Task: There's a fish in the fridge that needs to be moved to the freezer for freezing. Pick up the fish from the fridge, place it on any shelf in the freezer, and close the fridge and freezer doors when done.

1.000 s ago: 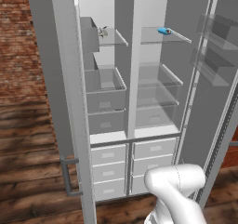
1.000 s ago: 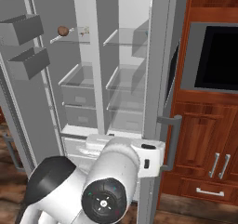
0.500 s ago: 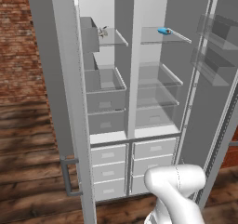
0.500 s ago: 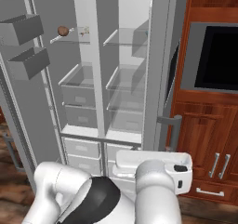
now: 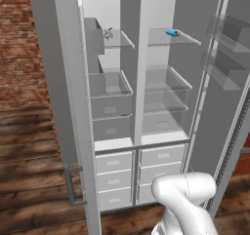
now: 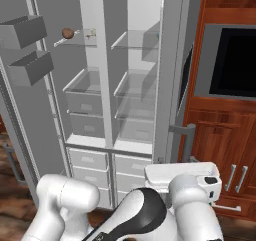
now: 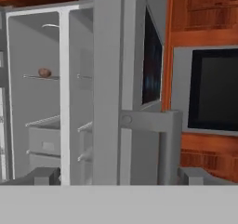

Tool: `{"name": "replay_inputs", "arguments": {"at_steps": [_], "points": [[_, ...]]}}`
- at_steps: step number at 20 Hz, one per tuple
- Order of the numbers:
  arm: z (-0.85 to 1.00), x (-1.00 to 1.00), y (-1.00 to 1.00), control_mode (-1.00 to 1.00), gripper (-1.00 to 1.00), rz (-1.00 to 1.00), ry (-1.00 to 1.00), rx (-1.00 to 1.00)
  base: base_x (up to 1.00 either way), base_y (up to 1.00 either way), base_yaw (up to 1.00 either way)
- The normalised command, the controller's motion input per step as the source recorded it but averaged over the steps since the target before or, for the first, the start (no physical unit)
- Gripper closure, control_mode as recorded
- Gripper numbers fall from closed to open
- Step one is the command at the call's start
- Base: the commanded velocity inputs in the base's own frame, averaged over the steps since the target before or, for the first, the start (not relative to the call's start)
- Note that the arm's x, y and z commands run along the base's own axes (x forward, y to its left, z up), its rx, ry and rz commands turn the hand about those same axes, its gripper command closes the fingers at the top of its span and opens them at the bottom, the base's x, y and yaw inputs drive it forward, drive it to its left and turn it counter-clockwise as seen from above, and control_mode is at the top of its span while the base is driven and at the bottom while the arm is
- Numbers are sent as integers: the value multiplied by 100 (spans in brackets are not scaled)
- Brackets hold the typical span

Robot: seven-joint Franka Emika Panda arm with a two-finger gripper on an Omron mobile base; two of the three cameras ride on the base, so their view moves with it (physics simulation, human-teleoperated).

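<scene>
with the fish (image 5: 107, 32) lying on the short top shelf (image 5: 123, 40) of the narrower left half, the empty, spread tool (image 7: 119, 176) faces the wider door (image 7: 109, 79) edge-on and should probably press its outer face, clear of the handle (image 7: 153, 121), steadily shut.

A bright blue oblong item (image 5: 172, 32) with an orange spot lies on an upper glass plate. A small brown round item (image 6: 67, 33) rests on another high plate. Red-brown wooden cabinets (image 6: 227, 135) with bar handles surround a built-in oven (image 6: 235, 62) with a dark window. A brick wall (image 5: 19, 44) rises above wood plank flooring (image 5: 29, 180).
</scene>
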Motion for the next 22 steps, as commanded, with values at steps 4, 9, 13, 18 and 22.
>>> {"name": "replay_inputs", "arguments": {"at_steps": [4,9,13,18,22], "points": [[-20,36,-26,-100,-100,16,0,0,0,0,0],[-17,26,-24,-100,-100,13,0,0,0,0,0],[-19,18,-28,-100,-100,11,0,0,0,0,0],[-31,23,-14,-100,-100,8,2,0,0,0,0],[-46,33,-1,-100,-100,4,5,0,0,0,0]]}}
